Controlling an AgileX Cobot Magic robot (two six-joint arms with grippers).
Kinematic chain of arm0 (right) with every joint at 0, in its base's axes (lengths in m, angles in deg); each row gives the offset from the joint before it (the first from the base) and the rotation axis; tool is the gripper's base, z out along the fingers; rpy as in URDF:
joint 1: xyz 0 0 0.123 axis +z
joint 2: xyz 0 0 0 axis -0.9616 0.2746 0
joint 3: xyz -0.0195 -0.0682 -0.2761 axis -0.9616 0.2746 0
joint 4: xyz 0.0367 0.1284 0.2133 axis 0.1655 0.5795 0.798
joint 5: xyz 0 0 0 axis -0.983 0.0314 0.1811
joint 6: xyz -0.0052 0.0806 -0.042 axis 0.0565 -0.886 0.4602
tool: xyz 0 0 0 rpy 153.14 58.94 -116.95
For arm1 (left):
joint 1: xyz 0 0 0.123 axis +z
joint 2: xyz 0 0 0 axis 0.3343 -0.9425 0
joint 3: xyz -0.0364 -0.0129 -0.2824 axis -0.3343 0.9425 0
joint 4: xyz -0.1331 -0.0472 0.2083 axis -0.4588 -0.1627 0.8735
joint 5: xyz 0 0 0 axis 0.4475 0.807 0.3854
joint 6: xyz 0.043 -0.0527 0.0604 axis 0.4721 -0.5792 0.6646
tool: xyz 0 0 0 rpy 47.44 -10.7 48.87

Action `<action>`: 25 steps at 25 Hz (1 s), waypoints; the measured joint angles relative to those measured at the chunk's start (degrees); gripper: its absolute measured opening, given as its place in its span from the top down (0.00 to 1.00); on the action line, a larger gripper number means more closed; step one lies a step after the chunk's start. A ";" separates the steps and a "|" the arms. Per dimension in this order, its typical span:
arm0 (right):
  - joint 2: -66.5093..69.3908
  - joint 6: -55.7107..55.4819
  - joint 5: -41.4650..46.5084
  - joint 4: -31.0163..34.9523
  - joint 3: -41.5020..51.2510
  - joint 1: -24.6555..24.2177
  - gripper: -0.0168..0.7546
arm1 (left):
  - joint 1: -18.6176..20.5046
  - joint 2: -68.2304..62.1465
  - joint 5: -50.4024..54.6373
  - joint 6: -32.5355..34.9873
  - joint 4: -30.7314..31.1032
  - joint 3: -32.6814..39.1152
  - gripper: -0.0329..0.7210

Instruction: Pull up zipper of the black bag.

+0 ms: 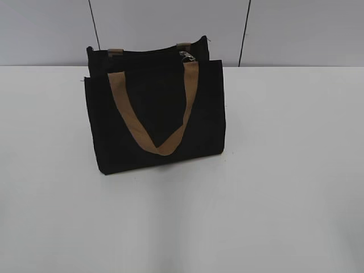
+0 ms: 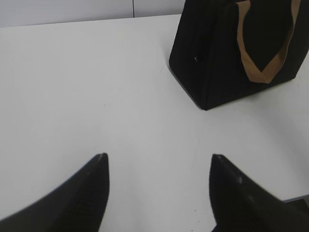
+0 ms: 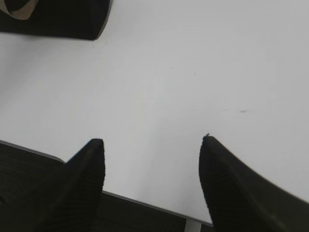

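The black bag (image 1: 156, 114) stands upright on the white table, a tan handle drooping in a V on its face. The small silver zipper pull (image 1: 186, 56) sits at the top right of the bag's mouth. In the left wrist view the bag (image 2: 217, 63) is at the upper right, and my left gripper (image 2: 157, 159) is open and empty over bare table, well short of it. In the right wrist view only the bag's bottom corner (image 3: 63, 21) shows at the upper left. My right gripper (image 3: 152, 141) is open and empty near the table's front edge. Neither gripper shows in the exterior view.
The white table (image 1: 284, 170) spreads around the bag. A grey panelled wall (image 1: 284, 28) stands behind it. The table's front edge (image 3: 145, 203) runs just under the right gripper.
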 joint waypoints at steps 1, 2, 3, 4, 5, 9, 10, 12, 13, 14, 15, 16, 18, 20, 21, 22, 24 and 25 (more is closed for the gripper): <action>0.00 0.00 0.00 0.00 0.00 0.00 0.37 | 0.00 0.00 0.00 0.00 0.00 0.00 0.31; 0.00 0.00 0.00 0.00 0.00 0.00 0.37 | 0.00 0.00 0.00 0.00 0.00 0.00 0.31; 0.00 0.00 0.00 0.00 0.00 0.00 0.37 | 0.00 0.00 0.00 0.00 0.00 0.00 0.32; 0.00 0.00 -0.04 0.00 0.00 0.00 0.37 | 0.12 0.00 0.00 0.00 0.00 0.00 0.33; 0.00 0.00 -0.04 0.00 0.00 0.00 0.37 | 0.53 0.00 0.00 0.00 0.00 0.00 0.33; 0.00 0.07 -0.04 0.00 0.00 0.00 0.37 | 4.72 0.00 0.00 0.06 0.00 0.04 0.36; 0.00 0.07 -0.04 0.00 0.00 0.00 0.37 | 6.19 0.00 0.00 0.06 0.00 0.04 0.36; 0.00 0.07 -0.04 0.00 0.00 -0.39 0.37 | 8.76 0.00 0.00 0.11 0.00 0.11 0.37; 0.00 0.07 -0.04 0.00 0.00 -0.90 0.37 | 10.04 0.00 0.00 0.11 0.00 0.11 0.38; 0.00 0.07 -0.06 0.00 0.00 -2.07 0.37 | 11.20 0.00 0.00 0.11 0.00 0.11 0.38; 0.00 0.07 -0.06 0.00 0.00 -3.45 0.37 | 12.04 0.00 0.00 0.11 0.00 0.11 0.39; 0.00 0.07 -0.06 -0.02 0.00 -4.60 0.37 | 12.85 0.00 0.00 0.11 0.00 0.11 0.40; 0.00 0.07 -0.06 -0.02 0.00 -6.61 0.37 | 13.68 0.00 0.00 0.11 0.00 0.11 0.42; 0.00 0.07 -0.06 -0.02 0.00 -7.39 0.37 | 13.88 0.00 0.00 0.11 0.00 0.11 0.43; 0.00 0.07 -0.06 -0.02 0.00 -7.51 0.37 | 13.88 0.00 0.00 0.11 0.00 0.11 0.43; 0.00 0.07 -0.12 -0.02 0.00 -7.51 0.37 | 13.88 0.00 0.00 0.11 0.00 0.11 0.44; 0.00 0.07 -0.18 -0.02 0.00 -7.51 0.37 | 13.88 0.00 0.00 0.11 0.00 0.16 0.46; 0.00 0.07 -0.18 -0.02 0.00 -7.51 0.37 | 13.88 0.00 0.00 0.11 0.00 0.16 0.47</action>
